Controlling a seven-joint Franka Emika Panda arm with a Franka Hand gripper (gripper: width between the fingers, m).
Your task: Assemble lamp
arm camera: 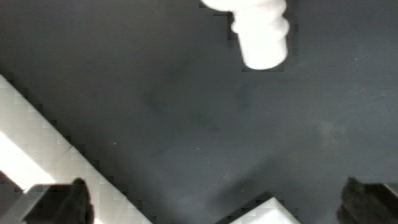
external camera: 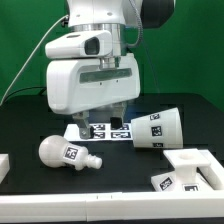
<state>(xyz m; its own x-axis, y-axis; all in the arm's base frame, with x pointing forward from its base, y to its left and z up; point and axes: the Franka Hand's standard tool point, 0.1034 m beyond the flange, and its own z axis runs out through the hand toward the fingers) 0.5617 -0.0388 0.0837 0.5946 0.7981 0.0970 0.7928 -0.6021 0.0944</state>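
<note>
Three white pieces loose around an open, empty gripper (external camera: 112,112).
Lying on its side on the black table (external camera: 25,135), bulb (external camera: 65,152) low and off to one side of the tool, well outside the gap between the fingers (arm camera: 54,203). Looks light, rigid and smooth, and likely to roll, so probably best pinched across the screw neck (external camera: 92,161) or squarely over the globe's middle. Long axis flat along the table, neck toward the exterior view's right. Off the tool's other side, shade (external camera: 158,128), also tipped over, then base (external camera: 190,170) farther out. Farther back than the fingertips, marker board (external camera: 105,130). Jaws spread wide, gripping nothing.
</note>
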